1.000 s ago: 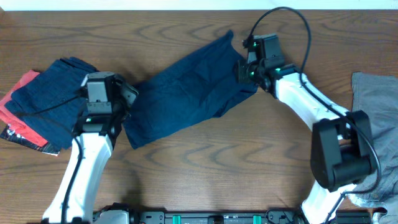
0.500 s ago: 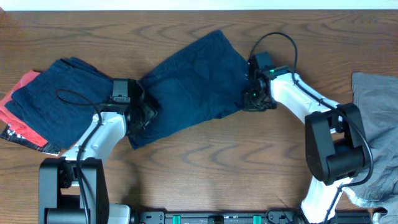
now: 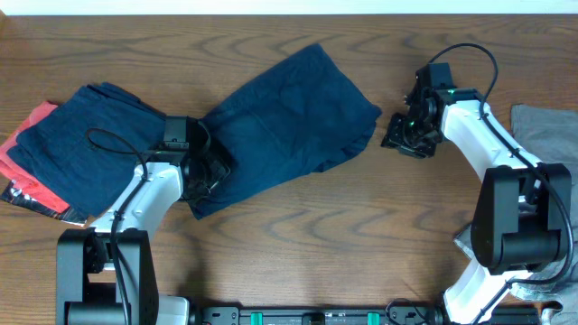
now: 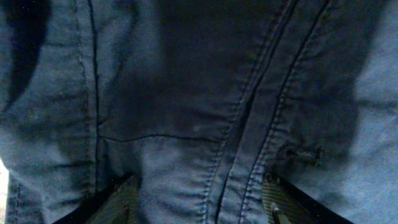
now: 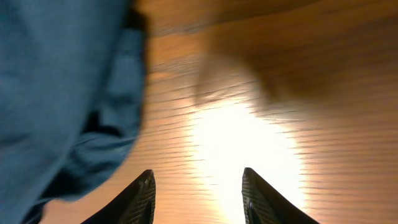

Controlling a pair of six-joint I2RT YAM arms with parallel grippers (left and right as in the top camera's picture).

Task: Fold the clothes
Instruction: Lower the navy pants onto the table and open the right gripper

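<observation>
Dark navy shorts (image 3: 289, 113) lie spread at a slant in the middle of the table. My left gripper (image 3: 213, 168) rests on their lower left end. In the left wrist view the navy fabric (image 4: 205, 93) with its seams fills the frame, and the left gripper's fingers (image 4: 196, 186) stand wide apart with cloth between them. My right gripper (image 3: 398, 136) is open and empty over bare wood just right of the shorts. The right wrist view shows its spread fingers (image 5: 198, 177) and the shorts' edge (image 5: 62, 93) at left.
A folded navy garment (image 3: 77, 140) lies at the far left on a red one (image 3: 27, 135). A light grey garment (image 3: 542, 144) lies at the right edge. The wooden table (image 3: 316, 226) shows in front of the shorts.
My right gripper let go of the shorts' right end and moved right, off the cloth. My left gripper moved right onto the shorts' lower left end. The shorts now lie flatter.
</observation>
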